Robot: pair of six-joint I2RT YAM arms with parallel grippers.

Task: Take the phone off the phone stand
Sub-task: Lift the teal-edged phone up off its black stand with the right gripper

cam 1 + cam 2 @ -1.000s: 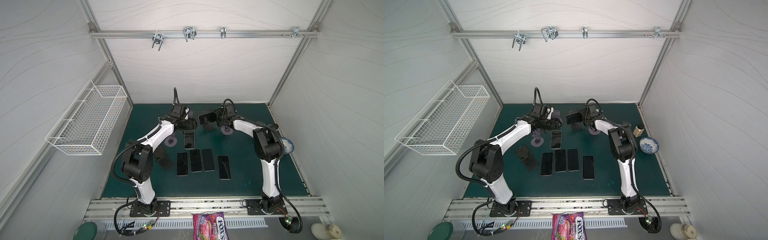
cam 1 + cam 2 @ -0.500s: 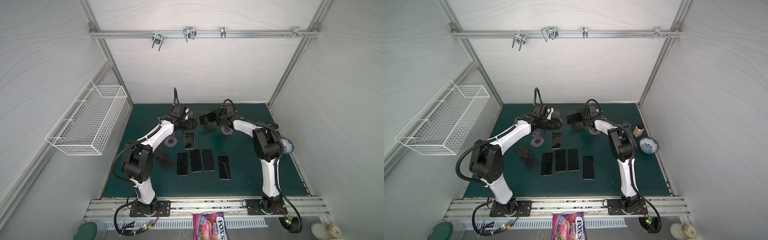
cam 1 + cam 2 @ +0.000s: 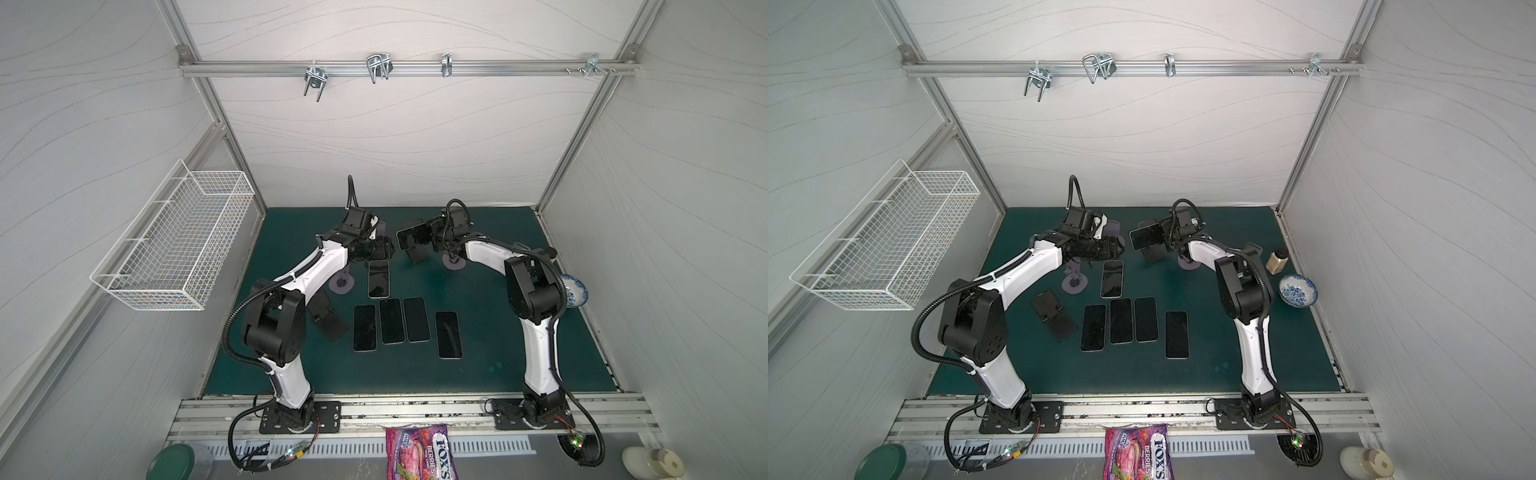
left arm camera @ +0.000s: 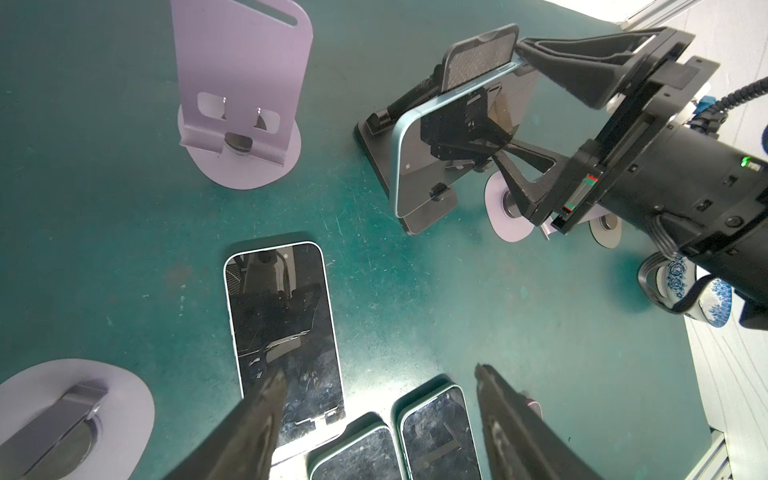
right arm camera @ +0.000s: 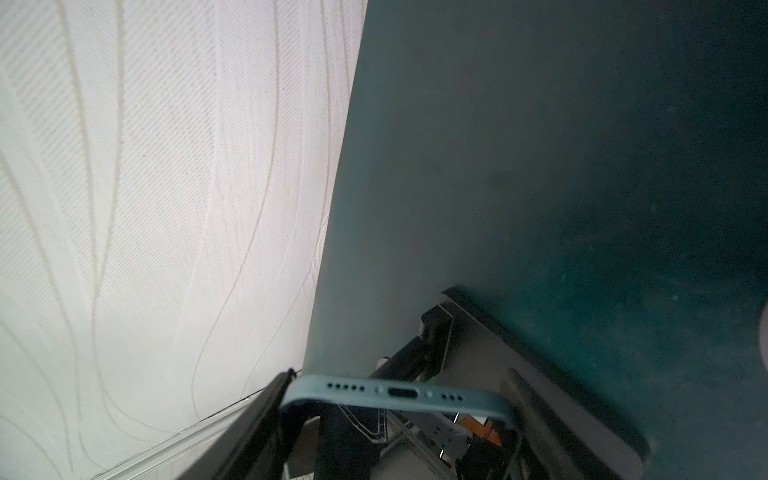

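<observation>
A light-blue phone (image 3: 411, 240) (image 3: 1145, 237) (image 4: 409, 166) lies sideways on a black phone stand (image 3: 419, 258) (image 3: 1152, 254) (image 4: 374, 139) at the back middle of the green mat. It leans on the stand's back pad. My right gripper (image 3: 428, 239) (image 3: 1163, 237) (image 4: 511, 108) (image 5: 399, 399) is shut on it, one finger against each long edge. In the right wrist view the phone's port end (image 5: 399, 392) spans the gap between the fingers, with the stand (image 5: 519, 361) behind. My left gripper (image 3: 388, 249) (image 3: 1119, 249) (image 4: 380, 372) hangs open and empty just left of the stand, above flat phones.
Several phones (image 3: 390, 321) (image 3: 1121, 320) lie face up mid-mat, one (image 4: 282, 316) under the left gripper. There are purple stands (image 4: 241, 104) (image 3: 341, 284) (image 3: 453, 262), a folded black stand (image 3: 328, 320), a blue-white bowl (image 3: 1298, 291), a small bottle (image 3: 1277, 259) and a wire basket (image 3: 178, 245) on the left wall.
The right gripper's jaws have narrowed onto the phone's edges. Neither arm has visibly moved, and the left gripper stays open.
</observation>
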